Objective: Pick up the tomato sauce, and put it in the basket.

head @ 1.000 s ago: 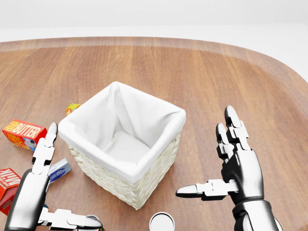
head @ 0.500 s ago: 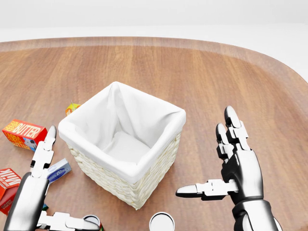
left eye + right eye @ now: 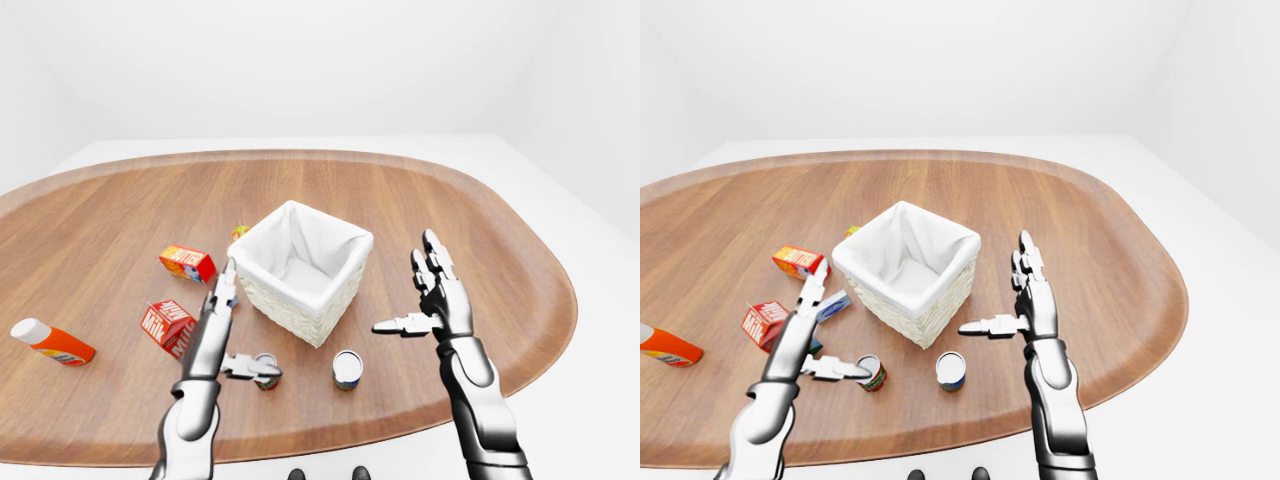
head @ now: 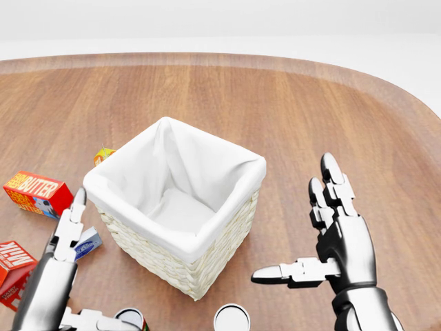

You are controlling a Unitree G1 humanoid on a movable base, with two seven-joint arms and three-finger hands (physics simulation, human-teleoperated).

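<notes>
The left hand (image 3: 805,340), fingers spread, moved near the small blue box left of the basket, its thumb by the sauce can (image 3: 872,374) at the basket's (image 3: 902,296) seven o'clock; the right hand (image 3: 1028,305) hovered open.

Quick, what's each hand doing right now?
Left hand: open, holding nothing, thumb by a can.
Right hand: open, empty.

A butter box (image 3: 187,263) and a red milk carton (image 3: 167,325) lay on the wooden table (image 3: 480,230). An orange bottle (image 3: 50,341) lay farther left, well apart from them.
</notes>
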